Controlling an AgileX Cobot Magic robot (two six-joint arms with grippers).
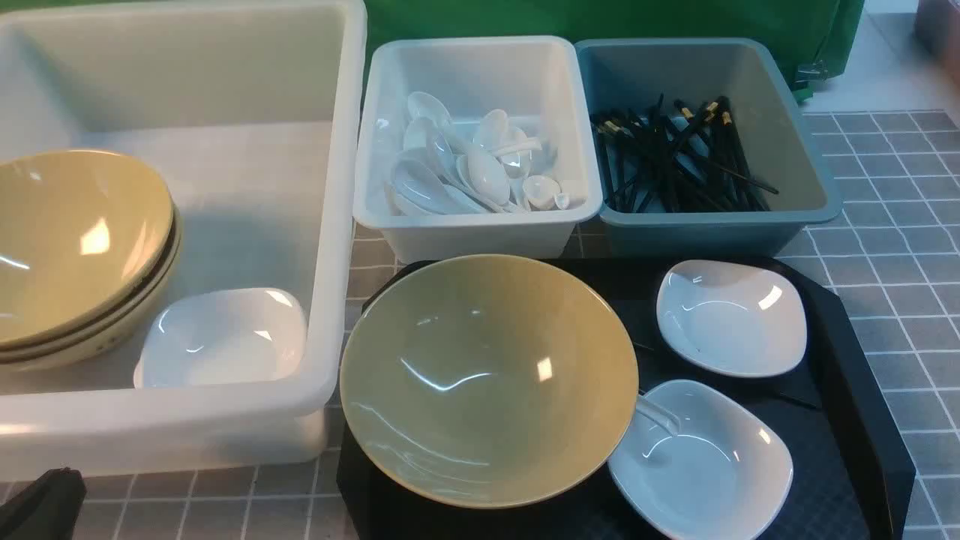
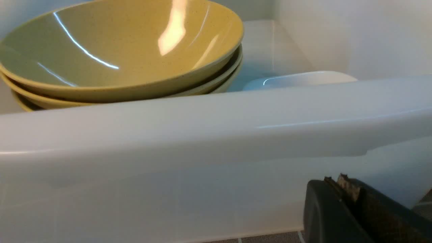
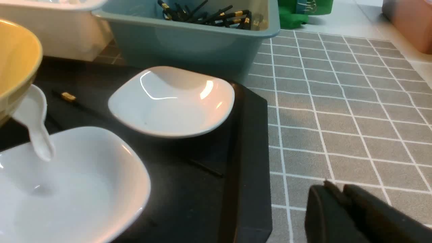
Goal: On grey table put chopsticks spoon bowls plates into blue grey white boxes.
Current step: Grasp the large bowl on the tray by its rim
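Observation:
A tan bowl [image 1: 487,375] and two white plates [image 1: 731,315] [image 1: 701,461] sit on a black tray. A white spoon [image 1: 660,412] lies between the bowl and the near plate. Black chopsticks [image 3: 69,97] lie on the tray, partly hidden. The big translucent box [image 1: 330,225] holds stacked bowls [image 1: 75,240] and a plate [image 1: 225,337]. The white box [image 1: 480,232] holds spoons, and the blue-grey box [image 1: 787,135] holds chopsticks [image 1: 675,157]. My left gripper [image 2: 337,180] is shut and empty, low before the big box's near wall. My right gripper [image 3: 334,187] is shut and empty over the grey table [image 3: 337,118].
The black tray [image 1: 847,375] has a raised rim and stands in front of the two small boxes. A green cloth [image 1: 600,19] hangs behind the boxes. The right gripper is out of the front view.

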